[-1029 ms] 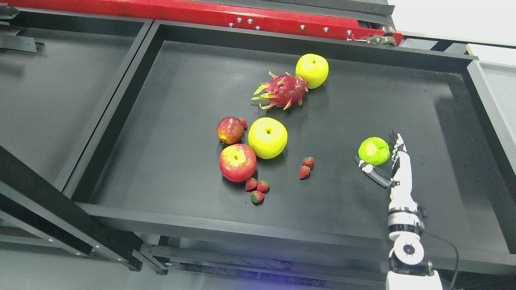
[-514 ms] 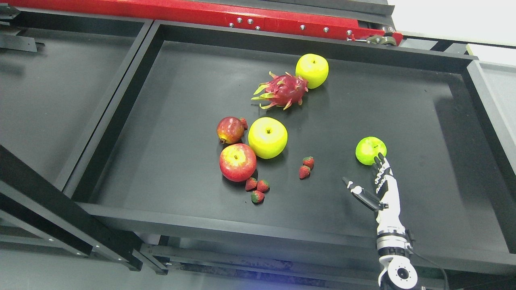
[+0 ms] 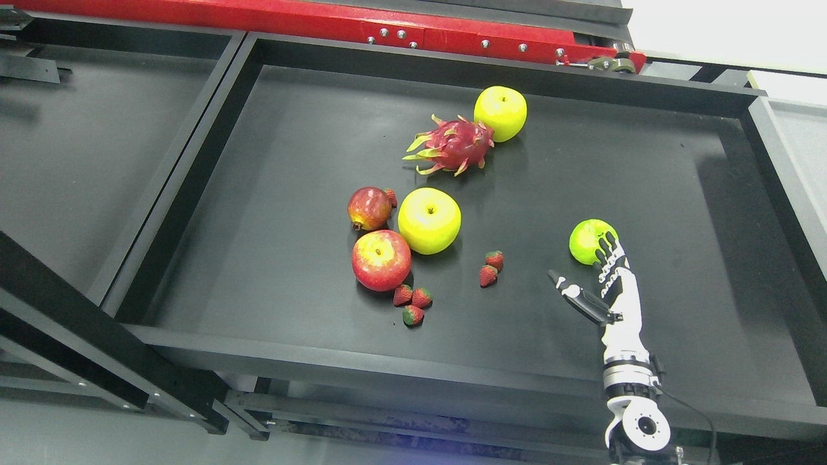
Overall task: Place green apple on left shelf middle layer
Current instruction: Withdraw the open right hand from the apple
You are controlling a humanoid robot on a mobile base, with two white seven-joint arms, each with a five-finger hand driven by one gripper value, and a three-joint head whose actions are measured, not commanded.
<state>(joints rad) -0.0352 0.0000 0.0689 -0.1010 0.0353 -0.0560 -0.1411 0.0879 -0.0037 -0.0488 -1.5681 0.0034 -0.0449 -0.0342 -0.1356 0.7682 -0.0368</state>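
Observation:
A small green apple [image 3: 586, 239] lies on the black shelf tray [image 3: 291, 116], right of centre. My right hand [image 3: 585, 274] reaches up from the bottom right, open, with the thumb spread out to the left. Its fingertips [image 3: 606, 244] overlap the apple's lower right side; the hand holds nothing. The left hand is out of view.
Two yellow apples [image 3: 429, 220] [image 3: 500, 113], a dragon fruit [image 3: 452, 145], a red apple [image 3: 380, 259], a pomegranate [image 3: 369, 208] and several strawberries [image 3: 488, 275] lie left of the green apple. A red beam [image 3: 323, 19] runs along the back. Another tray [image 3: 77, 148] adjoins on the left.
One second ago the hand cupped the green apple; it then pulled back toward the front, leaving the apple on the tray. Since then it has edged forward so the fingertips overlap the apple.

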